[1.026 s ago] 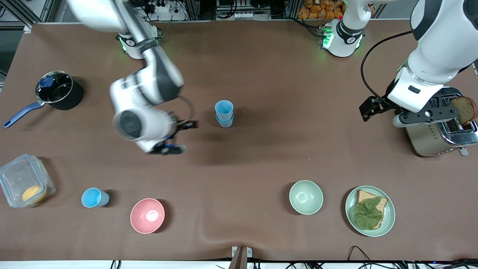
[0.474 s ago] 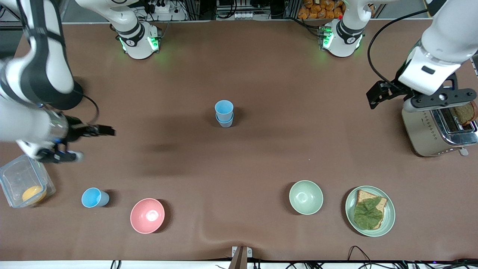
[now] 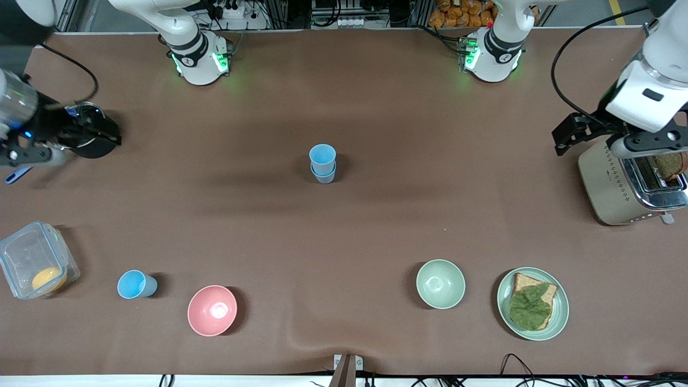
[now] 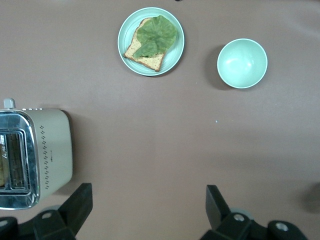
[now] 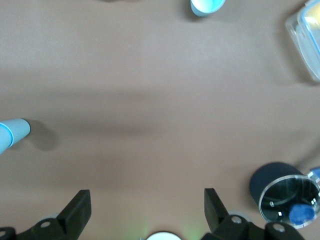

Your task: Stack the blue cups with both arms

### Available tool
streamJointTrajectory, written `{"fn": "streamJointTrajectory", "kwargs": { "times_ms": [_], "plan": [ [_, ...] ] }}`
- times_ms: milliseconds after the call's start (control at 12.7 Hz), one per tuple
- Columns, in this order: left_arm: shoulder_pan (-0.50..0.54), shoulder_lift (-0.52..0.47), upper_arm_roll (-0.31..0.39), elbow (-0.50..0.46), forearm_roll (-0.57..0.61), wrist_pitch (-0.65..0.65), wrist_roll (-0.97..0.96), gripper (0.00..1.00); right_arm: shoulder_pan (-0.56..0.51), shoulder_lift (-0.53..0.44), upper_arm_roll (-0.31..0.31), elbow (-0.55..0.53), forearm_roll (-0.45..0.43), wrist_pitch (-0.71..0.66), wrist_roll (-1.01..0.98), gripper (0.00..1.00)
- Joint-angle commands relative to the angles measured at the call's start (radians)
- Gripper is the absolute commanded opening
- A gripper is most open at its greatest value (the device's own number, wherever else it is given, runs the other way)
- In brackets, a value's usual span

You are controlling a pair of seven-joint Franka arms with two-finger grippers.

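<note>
Two blue cups (image 3: 322, 163) stand nested as one stack at the table's middle; the stack also shows in the right wrist view (image 5: 12, 133). A third blue cup (image 3: 135, 284) stands alone near the front camera, between the clear container and the pink bowl; it shows in the right wrist view too (image 5: 206, 6). My right gripper (image 3: 54, 141) is open and empty, up over the saucepan at the right arm's end (image 5: 146, 207). My left gripper (image 3: 610, 137) is open and empty, up beside the toaster (image 4: 148, 202).
A dark saucepan (image 3: 86, 134) and a clear container (image 3: 33, 266) sit at the right arm's end. A pink bowl (image 3: 212, 310), a pale green bowl (image 3: 440, 283) and a plate with bread and lettuce (image 3: 532, 302) lie near the front camera. A toaster (image 3: 629, 185) stands at the left arm's end.
My right gripper has swung from beside the cup stack out to the right arm's end, over the saucepan. My left gripper has drifted farther toward its own end, by the toaster.
</note>
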Motion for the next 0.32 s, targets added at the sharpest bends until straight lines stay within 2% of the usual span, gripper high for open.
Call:
{"fn": "streamJointTrajectory", "kwargs": {
  "times_ms": [0,158,237],
  "plan": [
    [0.012,0.0,0.003,0.015,-0.036,-0.018,0.039,1.0,-0.089,-0.003,0.055,0.02,-0.003,-0.034,-0.015,1.0],
    [0.01,-0.002,0.003,0.015,-0.03,-0.018,0.039,1.0,-0.149,-0.002,0.1,0.03,0.01,-0.033,-0.008,1.0],
    [0.01,-0.003,0.003,0.015,-0.033,-0.019,0.038,1.0,-0.146,-0.003,0.098,0.034,0.012,-0.034,-0.007,1.0]
  ]
}}
